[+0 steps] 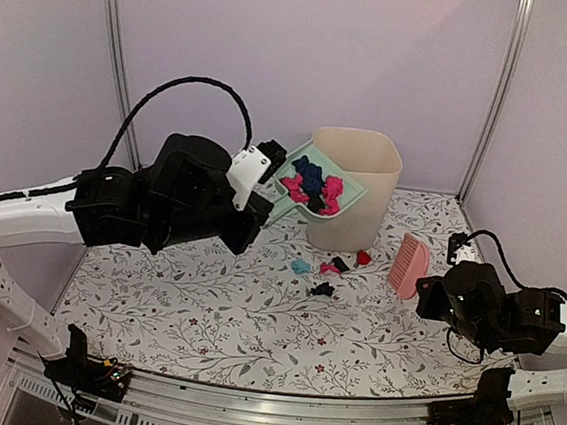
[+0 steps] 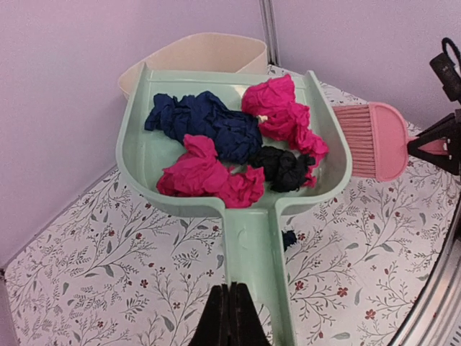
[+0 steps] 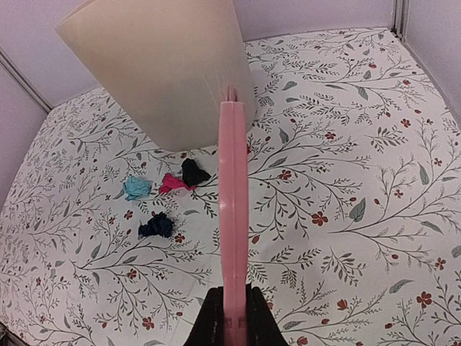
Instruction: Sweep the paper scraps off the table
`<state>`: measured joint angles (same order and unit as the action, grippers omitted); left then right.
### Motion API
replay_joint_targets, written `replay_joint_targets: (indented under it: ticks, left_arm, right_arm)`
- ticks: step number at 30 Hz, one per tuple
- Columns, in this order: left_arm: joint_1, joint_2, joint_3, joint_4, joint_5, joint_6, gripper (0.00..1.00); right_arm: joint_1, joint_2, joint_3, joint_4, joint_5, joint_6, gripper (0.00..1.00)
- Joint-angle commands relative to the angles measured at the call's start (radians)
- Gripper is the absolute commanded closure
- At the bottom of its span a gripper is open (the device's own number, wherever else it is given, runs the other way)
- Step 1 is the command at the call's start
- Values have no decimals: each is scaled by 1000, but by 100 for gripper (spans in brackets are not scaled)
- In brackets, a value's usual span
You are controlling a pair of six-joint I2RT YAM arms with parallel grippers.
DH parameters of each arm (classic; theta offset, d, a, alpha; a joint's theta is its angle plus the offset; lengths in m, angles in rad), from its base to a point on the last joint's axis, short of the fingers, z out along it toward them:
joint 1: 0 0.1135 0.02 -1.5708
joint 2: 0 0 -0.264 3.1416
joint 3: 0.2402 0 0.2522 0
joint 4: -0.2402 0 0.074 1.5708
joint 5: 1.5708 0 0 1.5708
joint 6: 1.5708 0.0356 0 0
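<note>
Top external shows us the left end effector [image 2: 230, 295] clamped on the dustpan [image 2: 137, 155] handle. The pan is raised at the left rim of the bin [image 1: 362, 180] and holds pink, navy and black paper scraps [image 2: 216, 144]. Five more lie on the surface [image 1: 203, 315] just in front of the bin. The right end effector [image 3: 232, 317] grips the brush [image 1: 409, 265] near the right edge. We see open surface nearer the arms.

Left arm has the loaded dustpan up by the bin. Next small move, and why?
Probably tip the dustpan forward into the bin: the left pincer is shut on its handle, paper scraps fill it, and its front lip is close to the bin's rim.
</note>
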<state>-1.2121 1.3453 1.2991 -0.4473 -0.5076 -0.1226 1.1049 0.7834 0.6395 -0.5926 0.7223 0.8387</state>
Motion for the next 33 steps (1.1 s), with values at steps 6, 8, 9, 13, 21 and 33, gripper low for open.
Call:
replay_joint_targets:
  ticks: [6,8,9,13,21,33]
  left_arm:
    - [90,129,195,29,-23,117,100]
    - [100,176,244,34,-39,148,100]
    - [105,196,269,38,-46,161,100]
    - [116,270,343,82,-96,233,100]
    - [149,396,430,215,-153,408,100]
    - [237,643,619,340,-191,635,100]
  right_arm:
    - [-7,18,-21,20,-14,7,100]
    - [-7,20,-23,22,-18,5,100]
    - [-7,20,-24,23,-20,5,100]
    - [-7,12,-30,25,-26,3,100]
    - [-7,-23,-47,16,-26,10,100]
    - [-7,2,-44,10,-24,14,100]
